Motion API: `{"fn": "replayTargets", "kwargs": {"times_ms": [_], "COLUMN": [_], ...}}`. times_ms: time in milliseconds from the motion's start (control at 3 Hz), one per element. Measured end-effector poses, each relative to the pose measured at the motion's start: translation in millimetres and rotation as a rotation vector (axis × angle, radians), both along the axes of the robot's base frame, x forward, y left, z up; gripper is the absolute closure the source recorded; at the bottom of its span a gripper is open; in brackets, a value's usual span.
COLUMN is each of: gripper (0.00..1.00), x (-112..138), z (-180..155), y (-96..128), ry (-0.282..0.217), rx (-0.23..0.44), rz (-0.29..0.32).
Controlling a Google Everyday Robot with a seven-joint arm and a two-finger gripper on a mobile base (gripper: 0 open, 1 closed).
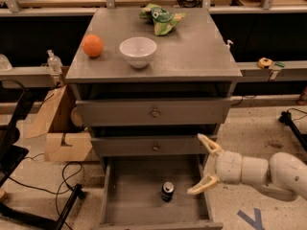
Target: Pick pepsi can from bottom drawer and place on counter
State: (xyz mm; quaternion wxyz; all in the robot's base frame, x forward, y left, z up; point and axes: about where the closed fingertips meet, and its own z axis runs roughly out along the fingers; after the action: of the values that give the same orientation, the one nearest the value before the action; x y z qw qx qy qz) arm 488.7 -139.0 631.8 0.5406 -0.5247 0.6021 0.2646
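Observation:
The pepsi can [167, 191] stands upright in the middle of the open bottom drawer [127, 200], a shallow grey tray pulled out from the grey cabinet. My gripper [202, 166] is open, with its two pale fingers spread wide, over the drawer's right side, right of the can and apart from it. The white arm reaches in from the right edge. The counter [196, 51] is the cabinet's flat grey top above.
On the counter sit an orange [92, 45], a white bowl [138, 51] and a green crumpled bag [161, 19]. Two upper drawers with knobs [154, 112] are closed. A cardboard box [60, 128] and cables lie on the floor at left.

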Motion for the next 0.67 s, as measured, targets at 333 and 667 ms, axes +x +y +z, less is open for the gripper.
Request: {"fn": "replayTargets", "kwargs": {"times_ms": [333,667], "gripper": [0.0,0.0], "x": [11.7,9.9], "z": [-78.0,-199.2], "y": [15.6,31.9], "ry": [-0.014,0.112], "rx": [0.034,0.094], "rz": [0.08,0.134]}}
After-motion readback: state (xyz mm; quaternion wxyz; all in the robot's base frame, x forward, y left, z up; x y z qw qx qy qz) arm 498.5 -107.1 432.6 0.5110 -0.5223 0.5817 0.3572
